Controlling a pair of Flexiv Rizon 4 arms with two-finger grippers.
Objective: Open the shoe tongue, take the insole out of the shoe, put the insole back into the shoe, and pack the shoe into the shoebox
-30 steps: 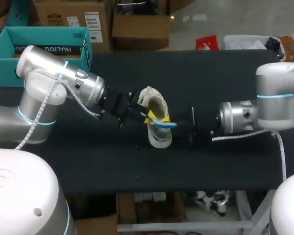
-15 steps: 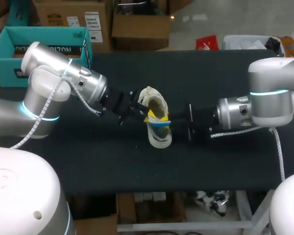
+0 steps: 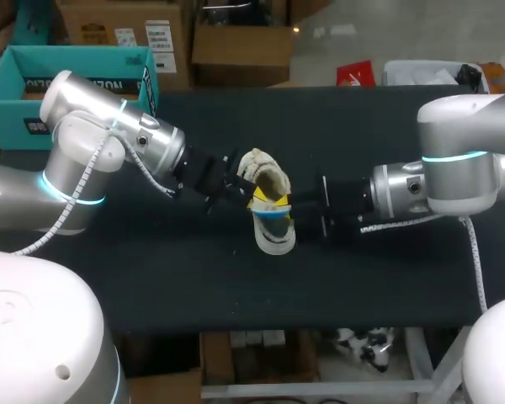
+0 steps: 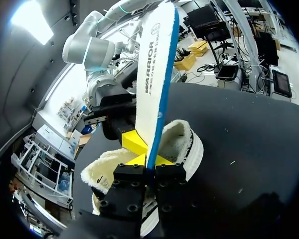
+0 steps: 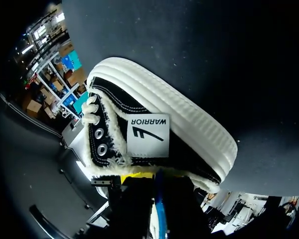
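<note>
- two arms meet at the shoe (image 3: pixel 273 236), which sits mid-worktop (image 3: pixel 168 286) between them with its heel toward my side. my reading is that one side works the insole while the other comes in from the opposite flank to steady the shoe or take over.
- the left fingers (image 4: pixel 138 160) are clenched on the insole (image 4: pixel 154 74), pinching it edge-on near one end. the white-and-blue strip stands out ahead of them, over the fleecy opening of the shoe.
- held by its thin edge like that, i judge the insole stays stiff enough to be steered out of the opening or down into it. which of those two steps this is, i can't say from here.
- in the right wrist view the shoe's side wall and ribbed sole fill the space ahead, and the insole's blue edge shows close in, at that wrist. whether the right arm (image 3: pixel 404 194) has hold of it i cannot tell.
- the teal shoebox (image 3: pixel 76 54) sits open at the far left corner, well apart from the shoe, so packing is not yet begun.
</note>
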